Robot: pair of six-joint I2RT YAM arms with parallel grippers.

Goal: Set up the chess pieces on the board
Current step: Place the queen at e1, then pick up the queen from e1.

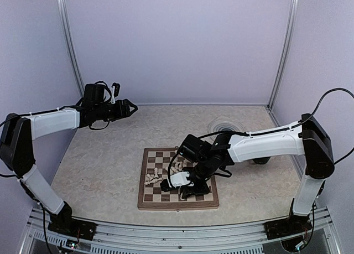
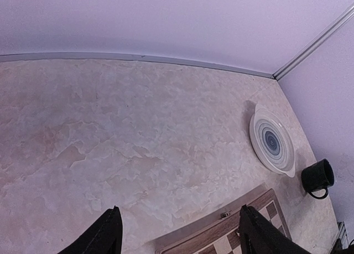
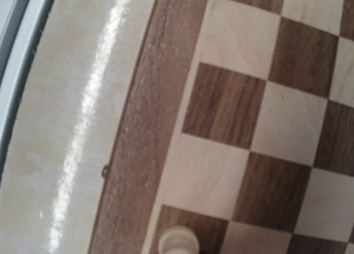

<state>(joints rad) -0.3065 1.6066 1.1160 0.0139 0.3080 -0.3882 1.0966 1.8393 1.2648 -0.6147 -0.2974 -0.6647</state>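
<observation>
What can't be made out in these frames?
Right gripper: jaws hidden under its own wrist in the top view, outside the right wrist view.
Chess piece: cut off by the right wrist view's bottom edge; kind and grip unclear.
Heap of pieces: too small in the top view to tell kinds; some behind the right arm.
Plate: partly covered by that arm in the top view.

Checked wooden board (image 1: pixel 156 156) lying flat, pale chess pieces (image 1: pixel 157 175) clustered mid-board (left side)
</observation>
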